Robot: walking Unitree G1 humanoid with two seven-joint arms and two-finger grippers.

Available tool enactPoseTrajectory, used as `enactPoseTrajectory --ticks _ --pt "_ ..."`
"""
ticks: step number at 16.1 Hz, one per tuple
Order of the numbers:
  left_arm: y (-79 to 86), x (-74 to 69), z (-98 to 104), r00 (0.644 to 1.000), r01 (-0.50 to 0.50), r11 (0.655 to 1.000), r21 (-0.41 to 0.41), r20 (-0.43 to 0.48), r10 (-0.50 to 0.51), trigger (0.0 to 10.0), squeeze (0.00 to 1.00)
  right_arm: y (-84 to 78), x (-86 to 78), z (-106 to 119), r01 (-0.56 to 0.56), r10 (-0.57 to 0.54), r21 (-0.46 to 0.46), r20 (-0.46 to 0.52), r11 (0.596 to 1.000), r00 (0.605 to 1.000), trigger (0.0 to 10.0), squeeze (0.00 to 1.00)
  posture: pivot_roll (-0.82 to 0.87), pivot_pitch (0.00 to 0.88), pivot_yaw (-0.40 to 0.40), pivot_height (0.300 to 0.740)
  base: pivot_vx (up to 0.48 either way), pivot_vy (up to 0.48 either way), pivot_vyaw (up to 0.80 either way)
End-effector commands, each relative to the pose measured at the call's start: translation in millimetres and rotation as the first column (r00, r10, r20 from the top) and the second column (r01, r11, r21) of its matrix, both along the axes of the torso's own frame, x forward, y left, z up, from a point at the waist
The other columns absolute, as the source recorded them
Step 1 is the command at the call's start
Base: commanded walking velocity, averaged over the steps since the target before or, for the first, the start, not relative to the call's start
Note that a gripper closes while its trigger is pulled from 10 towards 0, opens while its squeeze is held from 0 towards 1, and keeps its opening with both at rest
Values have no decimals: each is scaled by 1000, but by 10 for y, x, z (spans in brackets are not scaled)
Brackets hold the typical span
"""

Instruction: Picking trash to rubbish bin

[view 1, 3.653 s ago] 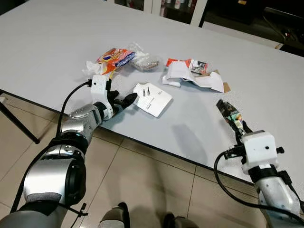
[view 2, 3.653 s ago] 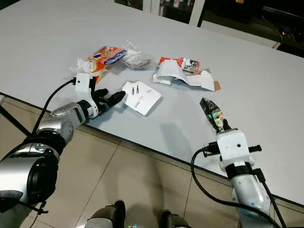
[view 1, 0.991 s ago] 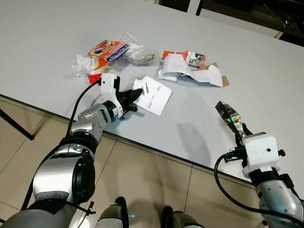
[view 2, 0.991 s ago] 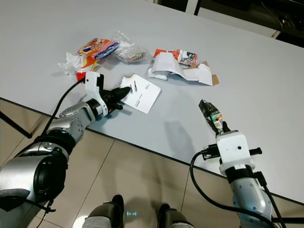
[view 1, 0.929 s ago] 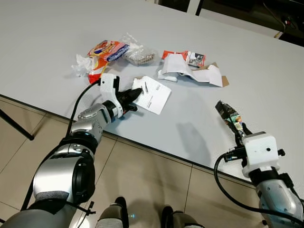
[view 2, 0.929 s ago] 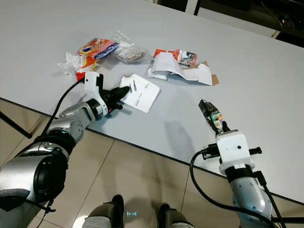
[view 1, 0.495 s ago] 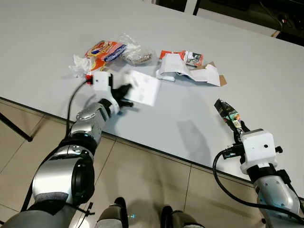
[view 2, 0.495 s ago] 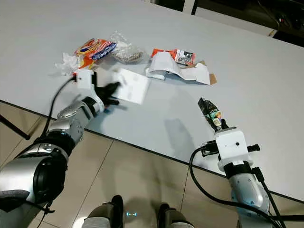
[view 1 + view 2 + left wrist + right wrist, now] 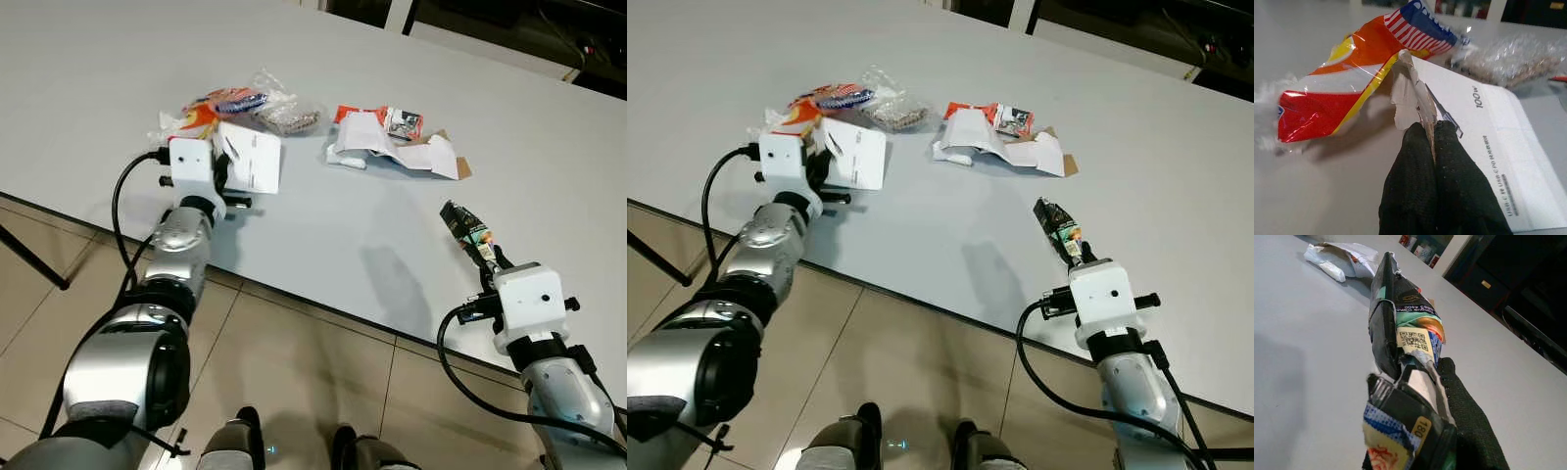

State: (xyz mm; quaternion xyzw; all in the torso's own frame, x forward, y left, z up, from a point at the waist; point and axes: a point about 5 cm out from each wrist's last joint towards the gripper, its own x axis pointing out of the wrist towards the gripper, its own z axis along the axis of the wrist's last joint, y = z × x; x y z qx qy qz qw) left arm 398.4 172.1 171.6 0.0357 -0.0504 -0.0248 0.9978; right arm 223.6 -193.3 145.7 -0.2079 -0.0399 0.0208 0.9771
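Paper stood pinched by one torn edge in the left gripper, lifted just beside the orange wrapper on the table. Right gripper clenched a dark wrapper well apart from it. Carrying the paper slowly should keep that thin edge from tearing free.

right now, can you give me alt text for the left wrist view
The left pincer is shut on the torn edge of a white printed paper packet above a grey table. Behind it lie an orange, red and striped snack wrapper and a clear crinkled bag.
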Motion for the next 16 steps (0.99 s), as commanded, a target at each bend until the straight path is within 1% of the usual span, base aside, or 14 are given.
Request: enactPoseTrajectory --ticks 1,2,4,7,8,9,11,12,13,16 --pt "-87 20 76 999 -5 999 41 40 3 0 0 -52 -3 -19 13 -13 -14 -6 1000 1000 10000 0 25 184 -114 740 0 0 0" --pt "-144 34 170 996 -17 997 70 92 11 0 0 -43 11 -17 11 -11 -13 -2 1000 1000 10000 0 28 182 -113 740 0 0 0" --pt "-344 31 332 978 -4 993 114 206 -20 0 0 -15 55 -17 6 -6 -8 9 1000 1000 10000 0 49 167 -101 740 0 0 0" --pt "-491 -12 387 959 -12 986 164 280 -34 0 0 30 96 -30 6 -6 4 22 1000 1000 10000 0 67 149 -86 740 0 0 0" --pt "-545 -60 371 947 -20 979 203 317 -46 0 0 64 112 -40 3 -3 12 27 1000 1000 10000 0 77 144 -77 740 0 0 0" --pt "-554 -85 337 946 -19 977 212 320 -51 0 0 85 125 -49 2 -2 19 29 1000 1000 10000 0 90 136 -73 740 0 0 0" --pt "-551 -134 227 954 -22 976 217 297 -45 0 0 132 153 -66 -4 2 30 36 1000 999 10000 0 103 129 -65 740 0 0 0" --pt "-575 -200 139 954 -10 969 246 293 -64 0 0 160 175 -74 -7 6 37 42 999 999 10000 0 111 124 -61 740 0 0 0" --pt "-582 -228 96 955 -6 966 258 287 -71 0 0 168 186 -78 -7 5 38 44 999 999 10000 0 116 121 -60 740 0 0 0" --pt "-569 -384 -124 964 10 953 302 252 -90 0 0 157 214 -71 11 -15 57 62 998 998 10000 0 135 103 -53 740 0 0 0"
